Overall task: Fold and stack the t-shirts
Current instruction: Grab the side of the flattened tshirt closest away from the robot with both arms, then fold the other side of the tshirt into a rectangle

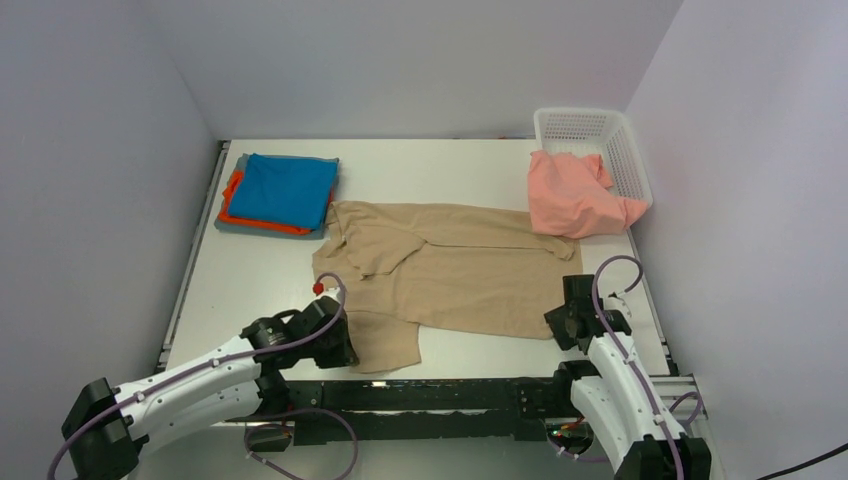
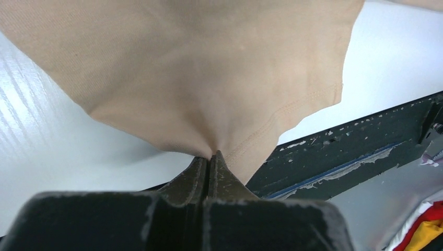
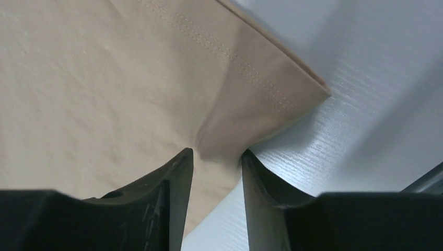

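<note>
Ok, cloth first: the tan tee (image 1: 450, 270) is a soft, matte knit, spread mostly flat across the middle of the white table (image 1: 440, 170), w/ shallow wrinkles, one sleeve folded in at its far-left side and a narrow flap reaching down to the near edge. Up close in the R wrist view its hem shows a double row of stitching running to a sharp corner (image 3: 308, 86), and the tabletop (image 3: 365, 104) has a fine ribbed grain. At the far-left corner sits a neat rectangular stack: blue tee (image 1: 290, 188) on top, orange tee (image 1: 232, 195) peeking out under it, grey tee (image 1: 225, 225) at the bottom. The pink tee (image 1: 575, 195) lies crumpled, half spilling out of the white lattice basket (image 1: 600, 130) at the far right and touching the tan one's far-right corner. L gripper (image 1: 335, 345) is at the near-left flap; in its wrist view (image 2: 210, 157) the jaws are pressed fully together, pinching the tan hem so the fabric fans out from the tips in tight radiating creases. R gripper (image 1: 570, 315) is at the near-right corner; in its wrist view (image 3: 217, 154) the jaws stand roughly half apart, straddling a raised pucker of tan cloth by that hem corner. Tips touch the fabric, but I can't tell if they've got a firm hold.
</note>
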`<state>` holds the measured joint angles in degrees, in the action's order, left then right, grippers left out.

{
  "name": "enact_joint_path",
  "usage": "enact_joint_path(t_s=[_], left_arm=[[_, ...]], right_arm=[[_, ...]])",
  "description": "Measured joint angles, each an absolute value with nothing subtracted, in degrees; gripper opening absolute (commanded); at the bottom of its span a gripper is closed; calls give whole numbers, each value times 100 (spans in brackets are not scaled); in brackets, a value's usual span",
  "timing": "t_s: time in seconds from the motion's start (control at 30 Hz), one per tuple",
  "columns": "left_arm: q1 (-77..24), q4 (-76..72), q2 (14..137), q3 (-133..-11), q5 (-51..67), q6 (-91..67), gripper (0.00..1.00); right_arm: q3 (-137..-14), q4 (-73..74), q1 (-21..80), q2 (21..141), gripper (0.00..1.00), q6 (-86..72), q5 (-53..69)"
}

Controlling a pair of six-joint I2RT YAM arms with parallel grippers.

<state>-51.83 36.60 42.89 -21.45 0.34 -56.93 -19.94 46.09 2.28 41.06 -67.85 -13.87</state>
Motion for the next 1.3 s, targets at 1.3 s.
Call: enact_joint_path(t_s=[1.3], left_arm=[[-4016, 3118, 4882, -3465, 1142, -4606, 0]], right_arm=[[-2663, 4609, 228, 4582, 1, -5916, -692]])
